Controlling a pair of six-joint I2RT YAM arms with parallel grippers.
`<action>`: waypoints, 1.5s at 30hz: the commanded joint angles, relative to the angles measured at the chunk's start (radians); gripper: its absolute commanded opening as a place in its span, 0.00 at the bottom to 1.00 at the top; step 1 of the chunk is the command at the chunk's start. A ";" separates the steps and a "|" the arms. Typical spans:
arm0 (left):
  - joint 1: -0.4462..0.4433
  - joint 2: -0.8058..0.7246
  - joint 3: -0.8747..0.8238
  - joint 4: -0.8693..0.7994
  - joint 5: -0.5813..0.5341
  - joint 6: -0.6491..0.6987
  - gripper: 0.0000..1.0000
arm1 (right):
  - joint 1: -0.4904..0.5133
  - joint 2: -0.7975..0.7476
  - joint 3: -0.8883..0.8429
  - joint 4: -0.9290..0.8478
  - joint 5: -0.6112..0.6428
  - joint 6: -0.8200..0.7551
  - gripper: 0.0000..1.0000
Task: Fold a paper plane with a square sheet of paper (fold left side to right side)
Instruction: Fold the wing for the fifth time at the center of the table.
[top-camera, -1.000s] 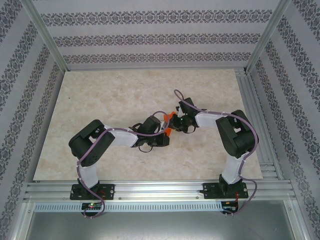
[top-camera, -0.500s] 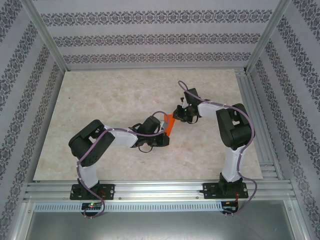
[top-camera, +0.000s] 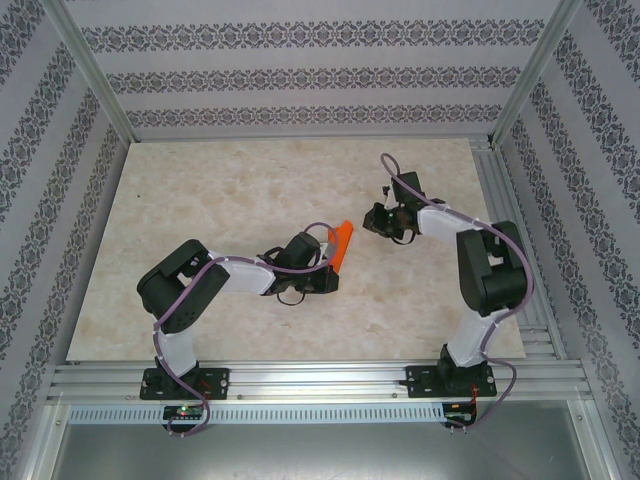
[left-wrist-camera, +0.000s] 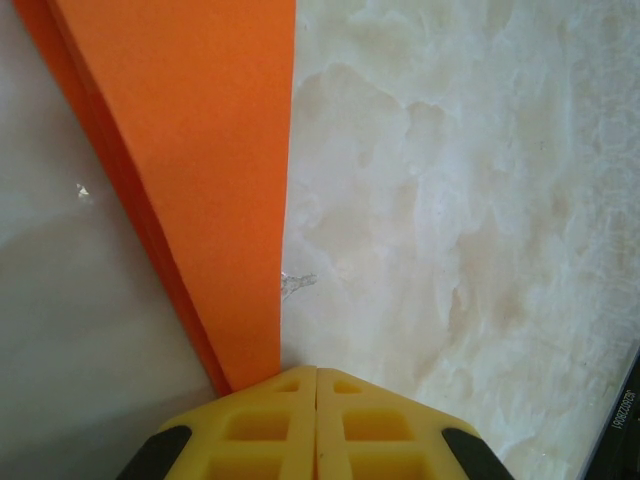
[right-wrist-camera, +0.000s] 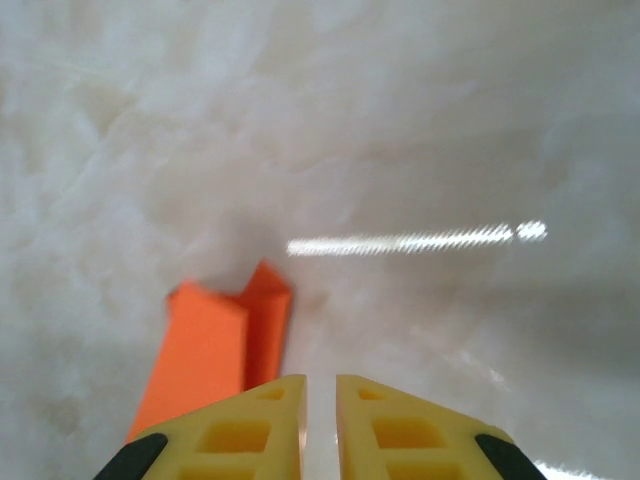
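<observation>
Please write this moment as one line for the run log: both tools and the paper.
left tool: shut on orange paper | right tool: slightly open, empty, apart from paper | paper: folded, narrow

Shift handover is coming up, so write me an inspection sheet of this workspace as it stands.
Surface: pale marbled table, glossy, with glare in the right wrist view.
Job's things: orange paper, folded into a narrow strip, layered edge showing.
Clutter: nothing seen.
Hands: left hand shut on one end of the paper; right hand slightly open, empty, apart from the paper.
Cables: a purple cable runs along each arm, not touching the paper.
Surroundings: patterned walls on three sides, aluminium rails at the near edge.
</observation>
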 joint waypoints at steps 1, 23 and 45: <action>-0.024 0.031 -0.040 -0.107 0.025 -0.012 0.09 | 0.079 -0.044 -0.053 0.083 -0.079 0.076 0.16; -0.025 -0.027 -0.076 -0.142 0.055 -0.002 0.10 | 0.143 0.219 0.065 -0.012 0.073 0.070 0.16; 0.016 -0.163 0.024 -0.188 0.081 0.007 0.10 | 0.152 0.218 0.064 0.006 0.049 0.078 0.16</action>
